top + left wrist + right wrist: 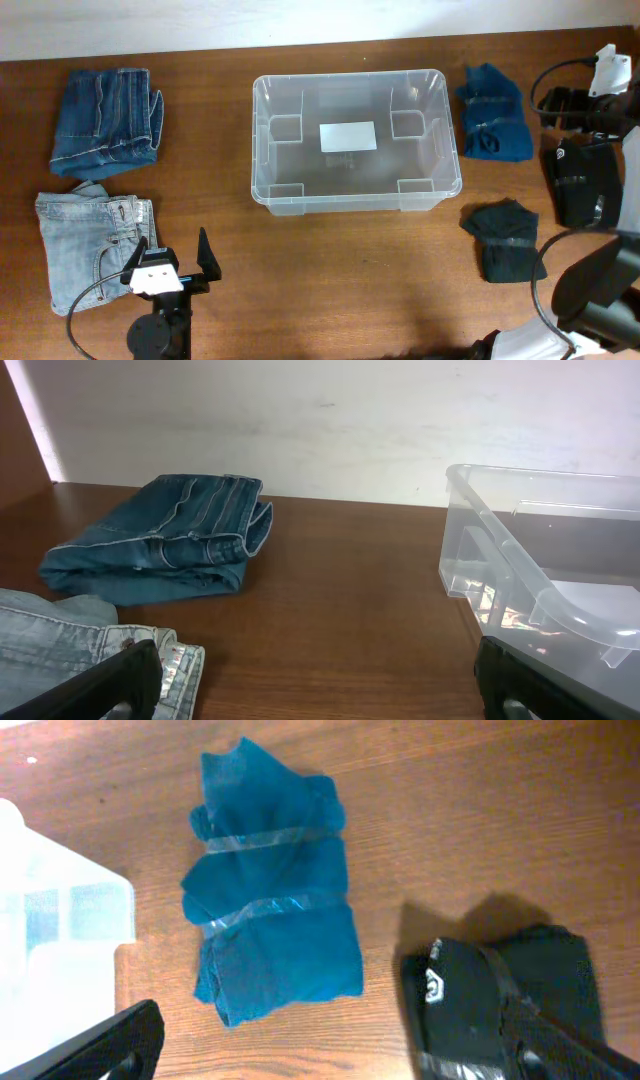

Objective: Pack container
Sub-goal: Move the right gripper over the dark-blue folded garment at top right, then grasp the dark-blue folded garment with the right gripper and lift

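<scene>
Our left pincer (172,257) stands wide open at the lower left of the overhead frame, holding nothing. Our right pincer (330,1055) is also spread wide, touching nothing. The container (350,180) sits at upper centre on the table (330,270). Only the overhead view shows its whole white label (348,136). The left wrist view catches just one corner, and the right wrist view shows the blue bundle (270,910).

Overhead view: even, soft light across the worktop (330,290), shadows barely there. Left wrist view: the white wall (300,420) glares bright, sharp glints on the container (530,575) rim, near fingers (105,685) dark and blurred. Right wrist view is slightly soft; the black bundle (470,1005) throws a shadow up-left.
</scene>
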Motion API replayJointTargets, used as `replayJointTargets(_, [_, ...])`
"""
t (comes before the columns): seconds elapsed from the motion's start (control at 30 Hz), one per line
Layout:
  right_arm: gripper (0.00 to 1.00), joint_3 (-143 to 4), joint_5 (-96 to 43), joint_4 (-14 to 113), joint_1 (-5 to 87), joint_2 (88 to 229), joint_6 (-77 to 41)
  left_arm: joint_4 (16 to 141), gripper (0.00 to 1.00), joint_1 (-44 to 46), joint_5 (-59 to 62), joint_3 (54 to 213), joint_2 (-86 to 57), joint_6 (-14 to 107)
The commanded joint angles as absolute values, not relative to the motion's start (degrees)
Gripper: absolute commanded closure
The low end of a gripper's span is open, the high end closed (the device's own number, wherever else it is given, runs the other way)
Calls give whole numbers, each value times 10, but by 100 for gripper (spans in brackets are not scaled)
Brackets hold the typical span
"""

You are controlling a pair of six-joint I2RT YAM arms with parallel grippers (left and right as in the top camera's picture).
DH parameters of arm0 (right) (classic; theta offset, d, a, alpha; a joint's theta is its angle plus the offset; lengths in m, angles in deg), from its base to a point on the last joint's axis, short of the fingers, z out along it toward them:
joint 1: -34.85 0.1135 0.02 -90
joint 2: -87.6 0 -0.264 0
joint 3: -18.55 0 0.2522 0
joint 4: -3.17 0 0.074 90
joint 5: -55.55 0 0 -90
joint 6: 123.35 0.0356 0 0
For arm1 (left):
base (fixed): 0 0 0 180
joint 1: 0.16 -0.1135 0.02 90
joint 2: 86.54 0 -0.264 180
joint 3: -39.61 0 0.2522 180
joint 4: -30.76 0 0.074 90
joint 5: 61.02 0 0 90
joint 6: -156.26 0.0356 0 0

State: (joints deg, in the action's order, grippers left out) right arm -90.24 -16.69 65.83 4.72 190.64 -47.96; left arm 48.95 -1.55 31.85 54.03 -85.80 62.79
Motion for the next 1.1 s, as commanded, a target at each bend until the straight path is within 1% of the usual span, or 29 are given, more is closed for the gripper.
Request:
replayJointTargets(0.0, [1,-909,-60,642,37,1938,-496,491,1,-18,313,539,-862,633])
replayJointTargets(0.53, [1,-909,-46,581,36,2070,-524,491,1,-18,313,539,-862,633])
replayJointTargets(1.07, [2,-909,-32,501,35,2164,-528,491,1,-18,313,539,-862,633])
